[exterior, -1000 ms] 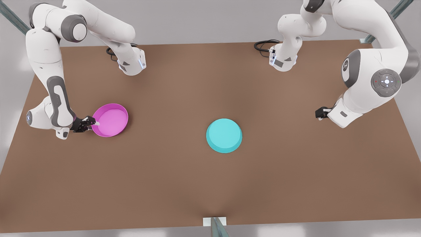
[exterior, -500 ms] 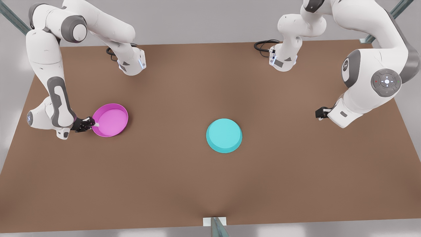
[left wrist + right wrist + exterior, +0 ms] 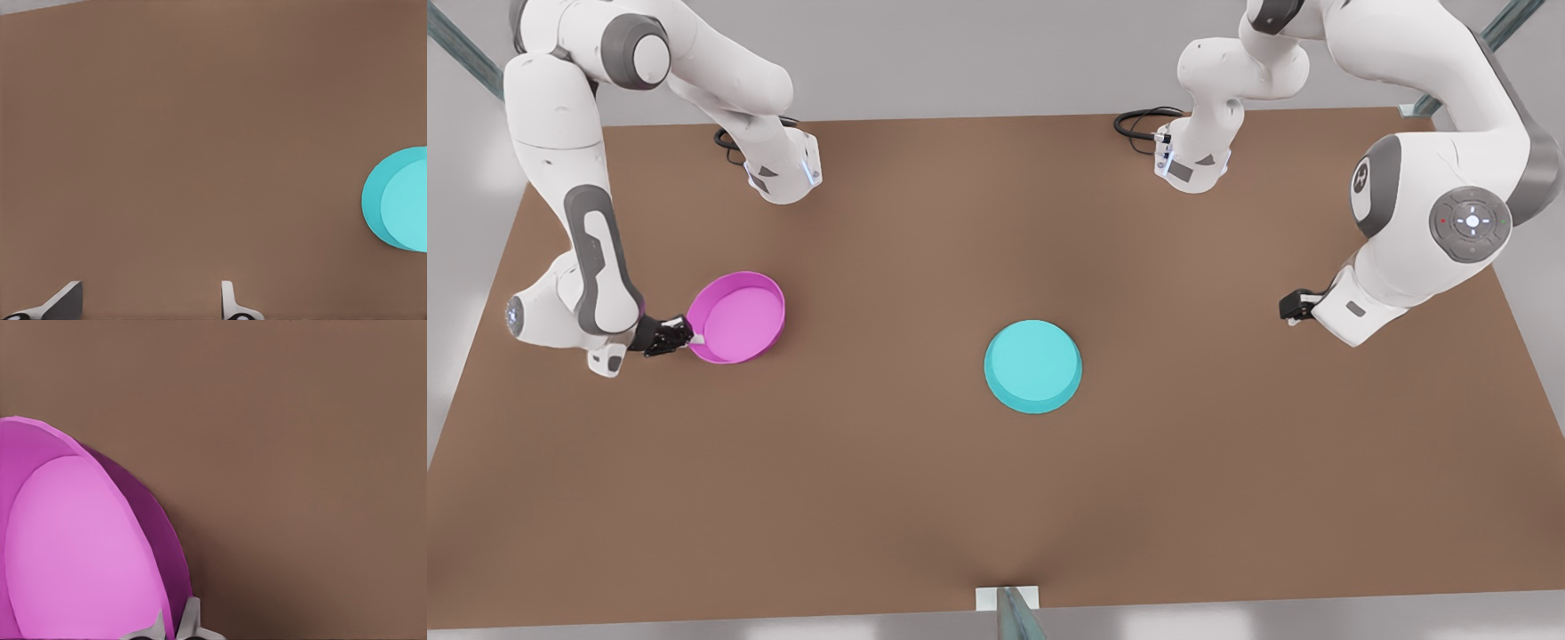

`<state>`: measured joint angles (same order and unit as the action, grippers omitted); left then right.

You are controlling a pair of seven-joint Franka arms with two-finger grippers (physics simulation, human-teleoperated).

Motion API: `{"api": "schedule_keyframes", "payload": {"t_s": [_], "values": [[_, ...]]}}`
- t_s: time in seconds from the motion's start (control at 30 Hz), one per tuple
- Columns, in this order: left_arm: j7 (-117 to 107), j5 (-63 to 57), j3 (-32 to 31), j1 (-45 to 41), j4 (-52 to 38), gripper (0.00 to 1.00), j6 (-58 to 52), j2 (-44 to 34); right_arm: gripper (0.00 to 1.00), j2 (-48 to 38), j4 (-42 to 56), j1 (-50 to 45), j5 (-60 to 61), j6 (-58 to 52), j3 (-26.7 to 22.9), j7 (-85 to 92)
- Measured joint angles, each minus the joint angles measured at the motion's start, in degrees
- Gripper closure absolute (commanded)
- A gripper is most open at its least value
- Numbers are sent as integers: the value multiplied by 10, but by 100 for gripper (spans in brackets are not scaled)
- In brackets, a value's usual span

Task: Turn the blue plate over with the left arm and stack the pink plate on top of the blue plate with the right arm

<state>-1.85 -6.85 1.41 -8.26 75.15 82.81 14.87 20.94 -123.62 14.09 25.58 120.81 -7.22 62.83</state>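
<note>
On the front view's left, midway down the frame, we record the right gripper (image 3: 694, 338), its fingers pinched on the near-side rim of the pink plate (image 3: 740, 318), a round, shallow magenta plastic dish with a low upright rim and a lighter pink inside. We note this dish opening-up and tilted, with a shadow on the brown table (image 3: 996, 498) beneath its right-hand side. From the right wrist view we list the same pink plate (image 3: 73, 547) with its rim wall caught between two pale fingertips (image 3: 190, 620).

At frame centre, slightly below the middle, we enter the blue plate (image 3: 1032, 365), a round, shallow turquoise-cyan plastic dish. It lies flat on the table with its flat base uppermost, well apart from the pink dish and from both grippers.

At the front view's right, about mid-height, we enter the left gripper (image 3: 1294, 307), a dark block at the end of the white arm, waiting above the table well clear of the blue plate. From the left wrist view we list its two fingers (image 3: 230, 303) spread apart around bare tabletop, with the blue plate (image 3: 400, 200) at the frame's right edge.
</note>
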Motion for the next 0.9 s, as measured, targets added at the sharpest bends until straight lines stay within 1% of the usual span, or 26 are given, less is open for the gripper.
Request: {"api": "schedule_keyframes", "payload": {"t_s": [0.13, 0.2, 0.33, 0.43, 0.53, 0.57, 0.67, 0.8, 0.9], "values": [[0, 0, 0, 0, 0, 0, 0, 1, 79, -18, 0, -94, 49, 6, -1, -92], [0, 0, 1, 0, 0, 0, 0, 0, 79, -17, 3, -157, 102, 12, -3, -141], [0, 0, 0, 0, 0, 0, 1, 1, 79, -17, 7, -250, 151, 49, -4, -235], [0, 0, 0, 0, 0, 0, 0, 1, 79, -9, 13, -331, 212, 97, -3, -300], [0, 0, 1, 0, 0, 0, 0, 1, 79, -5, 27, -412, 238, 141, -3, -398], [0, 0, 1, 0, 0, 0, 1, 1, 79, 3, 40, -453, 241, 158, -3, -447], [0, 0, 1, 0, 0, 0, 0, 0, 79, 43, 101, -527, 242, 181, -3, -580], [0, 0, 2, 0, -1, 0, 1, 1, 79, 76, 152, -572, 241, 190, -3, -660], [0, 0, 2, 0, -1, 0, 1, 1, 79, 130, 206, -614, 240, 227, -3, -736]]}}
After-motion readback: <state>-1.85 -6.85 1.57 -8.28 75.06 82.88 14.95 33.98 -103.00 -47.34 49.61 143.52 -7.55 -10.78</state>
